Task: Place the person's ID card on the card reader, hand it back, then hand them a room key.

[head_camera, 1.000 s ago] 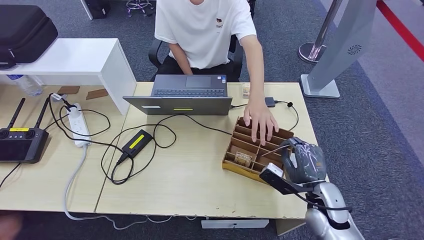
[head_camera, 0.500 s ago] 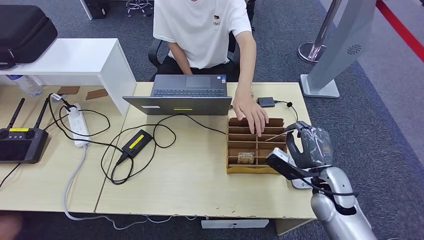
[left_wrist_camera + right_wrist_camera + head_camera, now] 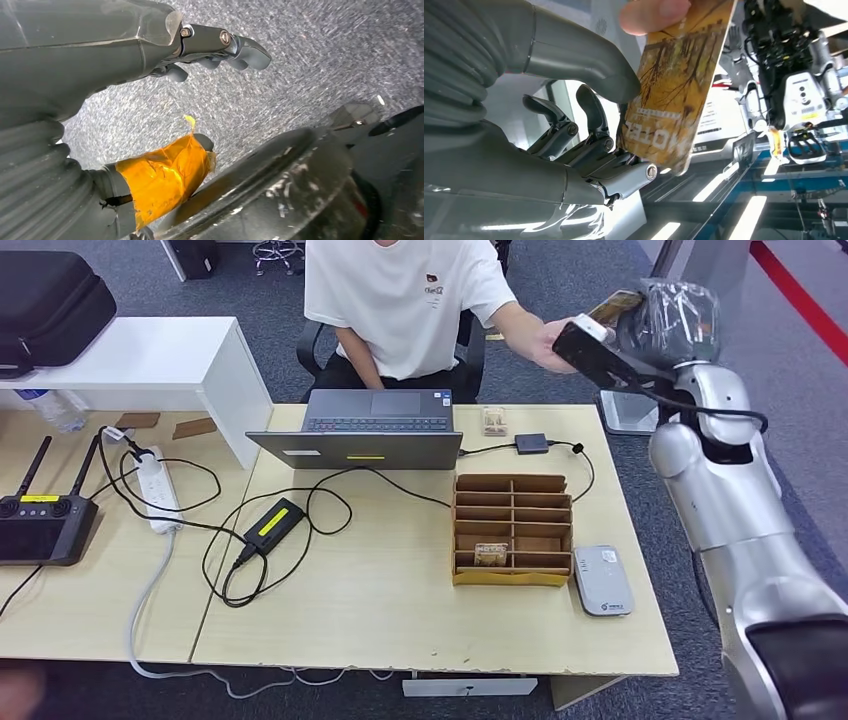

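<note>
Laptop [image 3: 372, 430] at upper centre of the table [image 3: 380, 620]; compartment box [image 3: 512, 530] right of centre; card reader [image 3: 602, 580] just beside the box's right

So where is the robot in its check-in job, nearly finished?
Looks like the last step. The card reader lies bare on the table, so the ID part seems over. The right hand holds up a yellow hotel key card, pinched by its thumb, and the person's fingers already touch its far end. Left: letting go.
</note>
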### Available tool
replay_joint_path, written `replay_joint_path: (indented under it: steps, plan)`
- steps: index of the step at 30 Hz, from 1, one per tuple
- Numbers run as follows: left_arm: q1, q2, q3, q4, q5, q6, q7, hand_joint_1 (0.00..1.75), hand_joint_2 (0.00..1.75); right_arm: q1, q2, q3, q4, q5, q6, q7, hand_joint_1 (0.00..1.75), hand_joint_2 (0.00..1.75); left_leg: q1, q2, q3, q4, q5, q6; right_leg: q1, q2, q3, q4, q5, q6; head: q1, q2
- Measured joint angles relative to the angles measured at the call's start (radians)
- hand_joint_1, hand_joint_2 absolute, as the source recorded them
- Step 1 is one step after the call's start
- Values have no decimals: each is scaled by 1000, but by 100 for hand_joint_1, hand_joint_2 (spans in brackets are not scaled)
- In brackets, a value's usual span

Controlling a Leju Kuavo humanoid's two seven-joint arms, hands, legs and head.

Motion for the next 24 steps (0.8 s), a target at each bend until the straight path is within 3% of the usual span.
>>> replay_joint_path:
  steps: [6, 10, 24]
  plan:
    - [-5, -1, -7, -10, -4, -1, 0, 0, 175, -141, 53, 34, 159, 17, 10, 29, 175, 175, 0, -2, -1, 0, 1, 0, 0, -2, 0, 0, 0, 0, 0, 0]
    - [-5, -2, -8, -13, -2, -6, -2, 0, 175, -163, 70, 44, 212, 18, 5, 25, 0, 175, 0, -3, -2, 0, 0, 0, 0, -2, -1, 0, 0, 0, 0, 0]
    - [-4, -1, -8, -14, 20, -31, -13, 0, 175, -155, 59, 60, 281, 27, -23, 0, 0, 175, 0, -3, -1, 1, 0, 0, 0, -2, -1, -1, 0, 0, 0, 0]
